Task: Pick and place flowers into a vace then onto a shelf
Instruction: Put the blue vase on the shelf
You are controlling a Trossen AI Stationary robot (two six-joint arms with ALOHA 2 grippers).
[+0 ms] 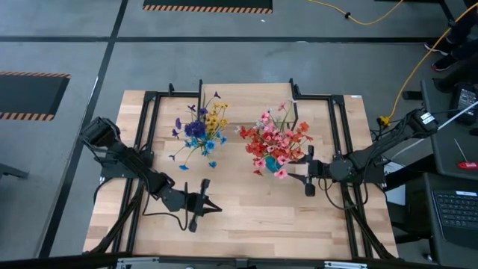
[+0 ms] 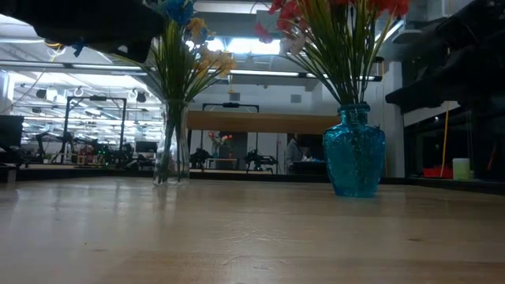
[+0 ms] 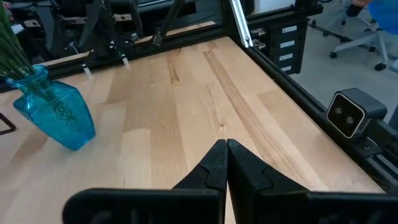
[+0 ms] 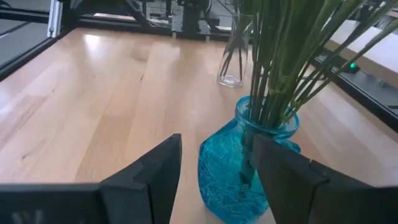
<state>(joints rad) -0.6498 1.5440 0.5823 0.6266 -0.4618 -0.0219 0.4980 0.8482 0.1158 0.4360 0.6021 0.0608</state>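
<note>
Blue vase (image 4: pixel 233 177) just ahead of right claw (image 4: pixel 214 180) fingers

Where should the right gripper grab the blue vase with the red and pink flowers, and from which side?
Grip the blue vase around its glass body, just below the neck, coming in level from the right gripper's side. Its open fingers are still short of the body, and the stems fan out above, blocking a top grasp.

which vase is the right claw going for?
The blue glass vase with red and pink flowers, in front of the open right claw; the clear vase stands farther off.
</note>
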